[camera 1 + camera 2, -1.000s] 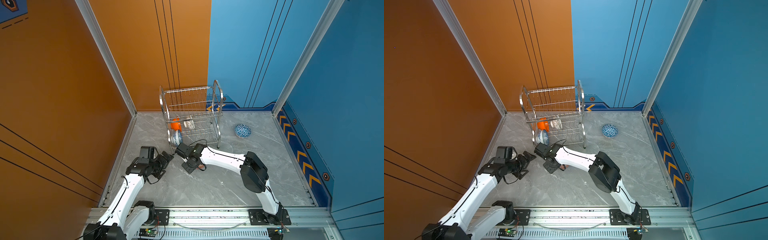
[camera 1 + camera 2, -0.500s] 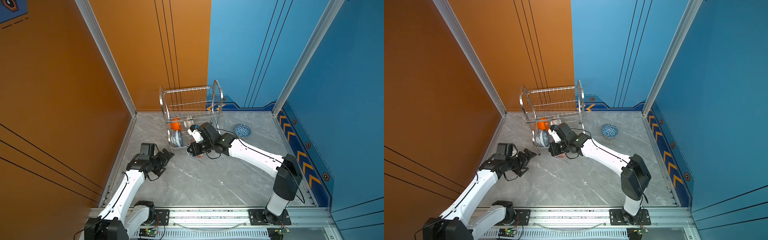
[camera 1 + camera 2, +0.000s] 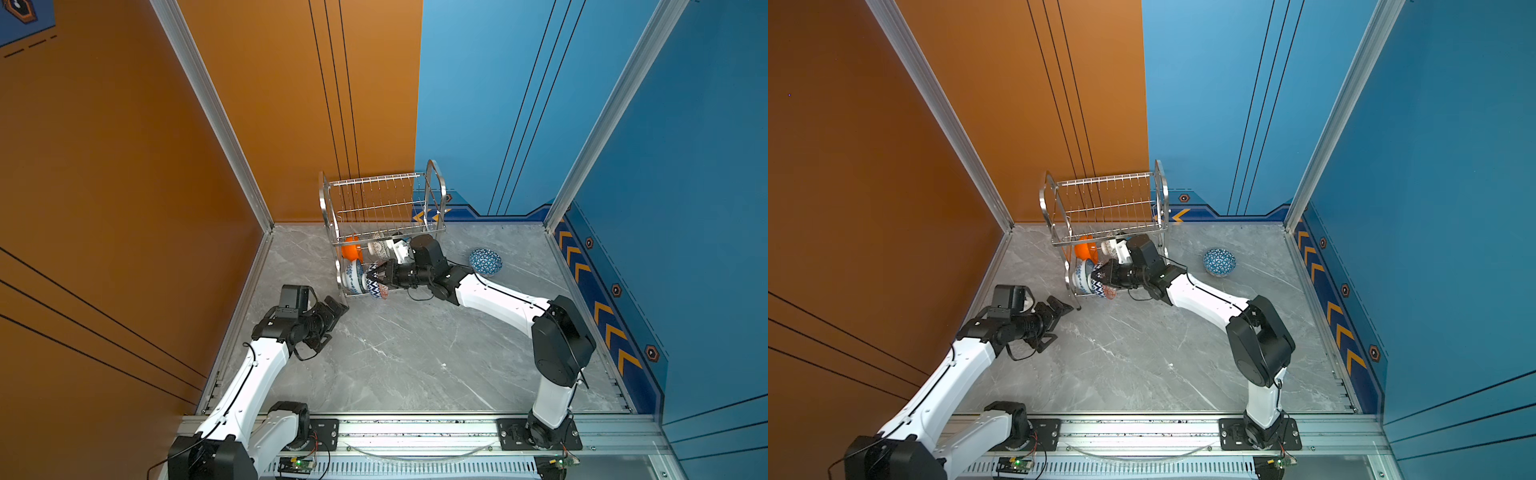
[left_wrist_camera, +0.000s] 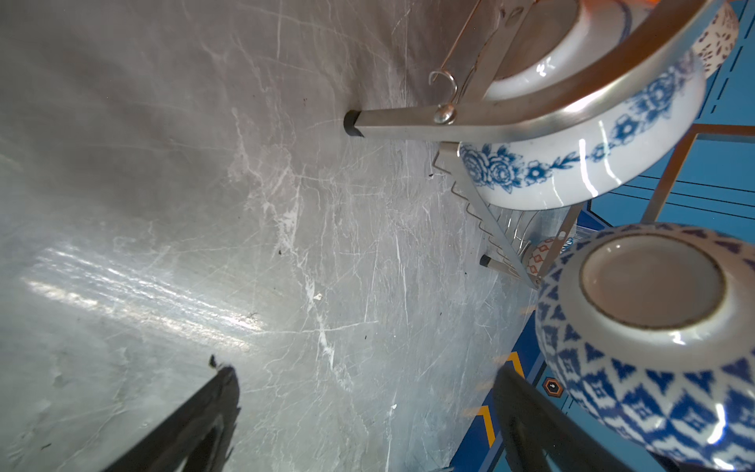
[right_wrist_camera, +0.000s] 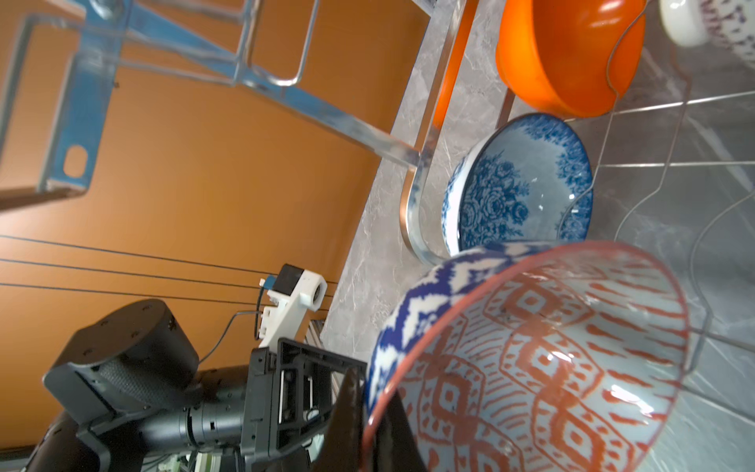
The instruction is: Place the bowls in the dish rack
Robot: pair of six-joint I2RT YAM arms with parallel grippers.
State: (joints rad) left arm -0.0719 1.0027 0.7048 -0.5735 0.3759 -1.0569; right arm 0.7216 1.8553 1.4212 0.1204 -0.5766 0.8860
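The steel dish rack (image 3: 434, 195) (image 3: 1158, 187) stands at the back wall. On its lower shelf are a plain orange bowl (image 3: 351, 250) (image 5: 572, 57), a lattice bowl (image 3: 379, 248) and a blue floral bowl (image 3: 353, 279) (image 4: 572, 163) (image 5: 519, 188), all on edge. My right gripper (image 3: 384, 276) (image 5: 369, 392) is shut on the rim of the orange-white geometric bowl (image 3: 376, 284) (image 3: 1102, 286) (image 5: 551, 359) (image 4: 653, 347), held on edge beside the floral bowl at the rack's front. My left gripper (image 3: 338, 305) (image 4: 363, 374) hangs open and holds nothing, left of the rack's front leg. A blue triangle bowl (image 3: 485, 262) (image 3: 1219, 262) lies on the table.
The grey marble table (image 3: 395, 357) is walled by orange panels on the left and blue panels at the back and right. A metal rail (image 3: 415, 428) runs along the front edge. The rack's black-tipped foot (image 4: 352, 122) rests on the table near my left gripper.
My right arm has swung its elbow out to the right and carried the geometric bowl from the table near my left gripper up to the rack's lower shelf. My left arm has hardly moved.
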